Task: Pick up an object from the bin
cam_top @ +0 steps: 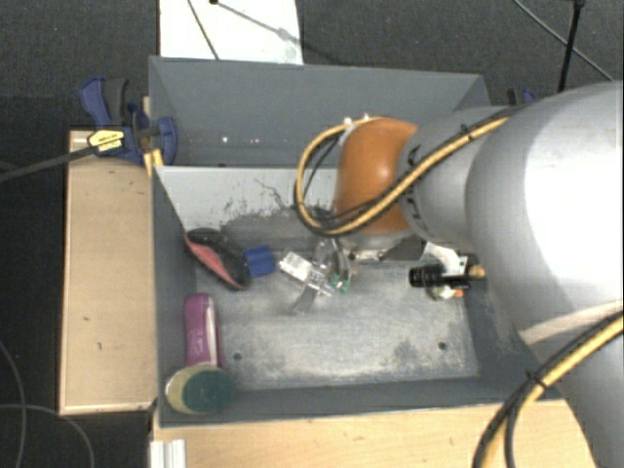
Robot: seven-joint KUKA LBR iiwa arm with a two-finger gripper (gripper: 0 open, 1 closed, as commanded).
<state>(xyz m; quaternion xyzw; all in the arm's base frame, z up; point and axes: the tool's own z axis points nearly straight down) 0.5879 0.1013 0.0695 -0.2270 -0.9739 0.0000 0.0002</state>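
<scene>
One small, clear, crumpled thing (304,271) lies on the floor of the grey bin (370,344), near its middle and a little toward the back wall. The fingers (331,269) stand at its right side, touching or just beside it; whether they are apart, together or clamped on it cannot be told. Above them sits the arm's one orange cover (375,178). Just left of the clear thing is one small blue piece (258,259), and touching that, one red-and-black object (216,254). Near the left wall lies one pink bottle (200,328), with one round green-topped lid (201,390) in the front-left corner. To the right lie one black marker (441,278) and one white piece (444,258).
</scene>
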